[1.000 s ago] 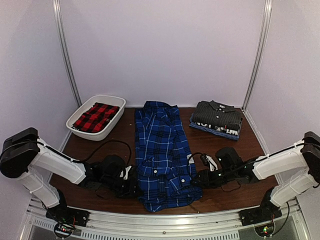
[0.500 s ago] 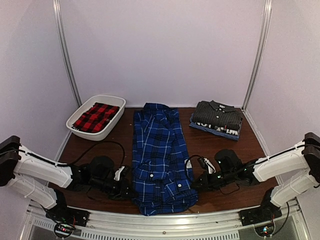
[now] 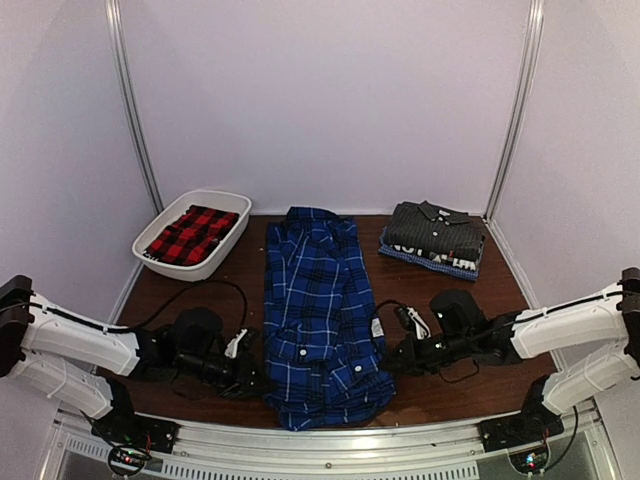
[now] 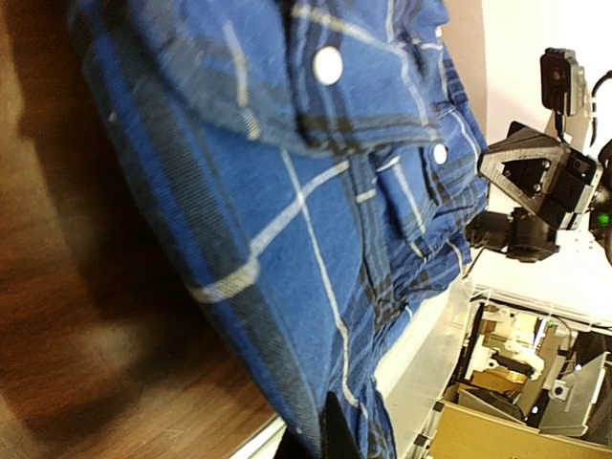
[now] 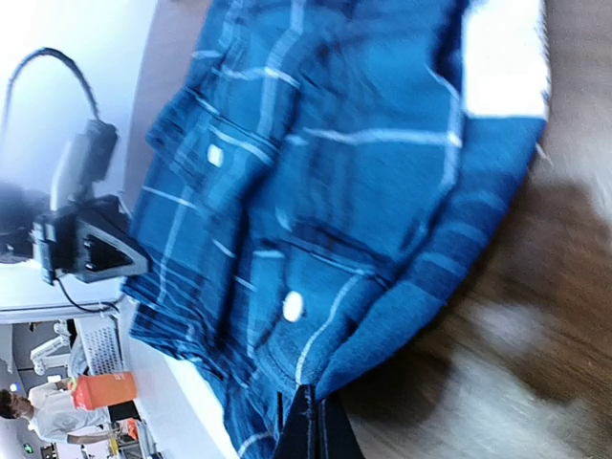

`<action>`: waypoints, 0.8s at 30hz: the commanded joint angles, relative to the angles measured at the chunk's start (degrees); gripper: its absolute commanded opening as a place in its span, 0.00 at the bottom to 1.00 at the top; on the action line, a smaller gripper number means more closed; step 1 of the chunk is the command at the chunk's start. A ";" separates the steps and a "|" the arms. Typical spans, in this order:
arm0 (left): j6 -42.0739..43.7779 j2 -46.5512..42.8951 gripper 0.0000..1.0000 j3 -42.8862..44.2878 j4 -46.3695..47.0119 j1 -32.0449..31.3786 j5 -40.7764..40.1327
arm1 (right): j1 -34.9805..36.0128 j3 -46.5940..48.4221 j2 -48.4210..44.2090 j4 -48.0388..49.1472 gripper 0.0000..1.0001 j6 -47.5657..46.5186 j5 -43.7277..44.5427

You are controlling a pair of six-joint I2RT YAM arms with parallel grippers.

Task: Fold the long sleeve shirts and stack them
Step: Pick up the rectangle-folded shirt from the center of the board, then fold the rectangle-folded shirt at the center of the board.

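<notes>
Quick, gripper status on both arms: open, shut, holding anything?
Left gripper: closed, pinching the blue plaid shirt at its left edge.
Right gripper: closed, pinching the same shirt's right edge.

Pale lilac walls [image 3: 330,100], two metal corner posts [image 3: 135,110], dark wooden table [image 3: 410,285], aluminium front rail [image 3: 320,440].

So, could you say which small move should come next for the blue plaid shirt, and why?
Probably raise both together, carrying the near end toward the collar: the left tool and right tool are shut on opposite side edges of the blue plaid shirt, which lies long and narrow, not yet folded in half.
</notes>
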 commanded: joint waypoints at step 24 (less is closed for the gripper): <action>12.35 34.89 0.01 34.46 2.09 34.80 11.03 | -20.16 43.34 39.18 3.40 0.00 0.03 -1.82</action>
